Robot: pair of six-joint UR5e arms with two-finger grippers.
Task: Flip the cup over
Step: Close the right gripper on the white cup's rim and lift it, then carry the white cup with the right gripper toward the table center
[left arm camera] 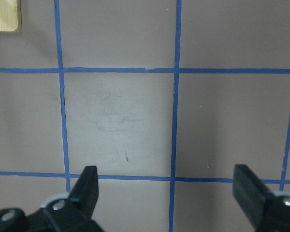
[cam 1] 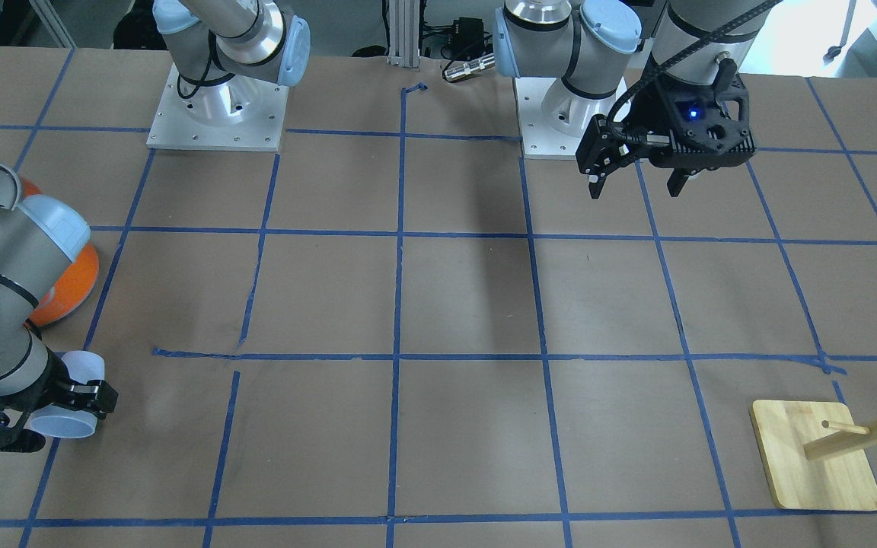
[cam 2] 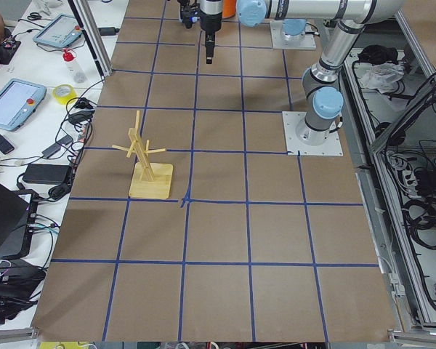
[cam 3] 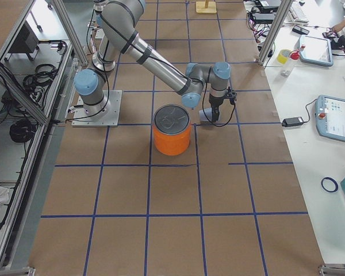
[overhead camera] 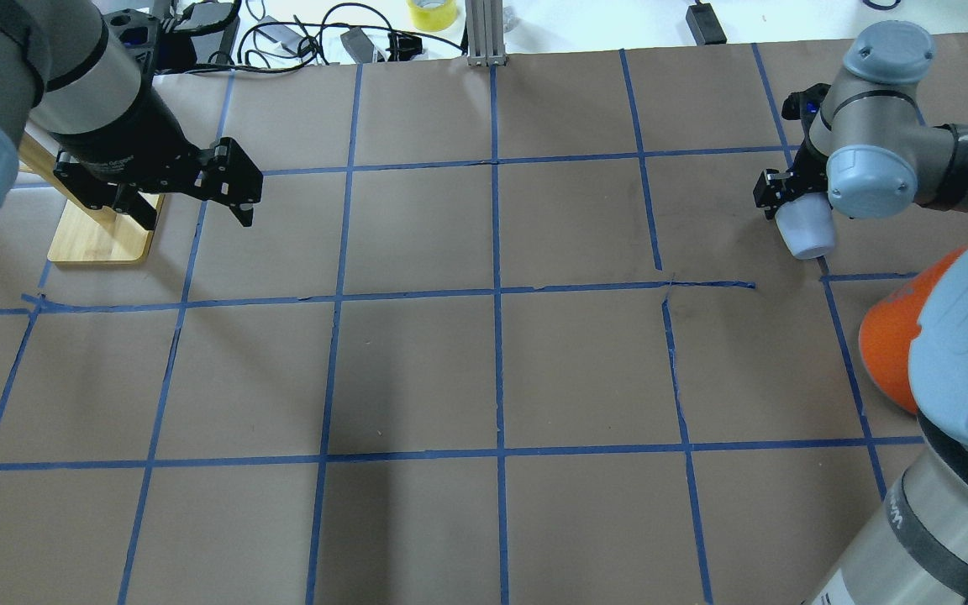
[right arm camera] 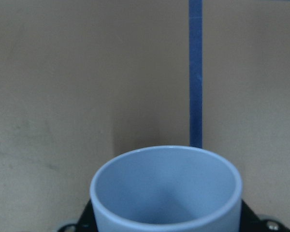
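The pale lavender-blue cup is held in my right gripper, which is shut on its sides near the table's right end. The cup is tilted over, just above or at the paper. It also shows in the overhead view, below the right gripper. In the right wrist view its open mouth fills the lower middle. My left gripper is open and empty, high over the squares just left of the middle. It also shows in the overhead view and in the left wrist view.
A large orange container with a silver top stands right beside the cup, towards the robot's base; it also shows in the overhead view. A wooden peg stand sits at the far left. Blue tape lines grid the brown paper.
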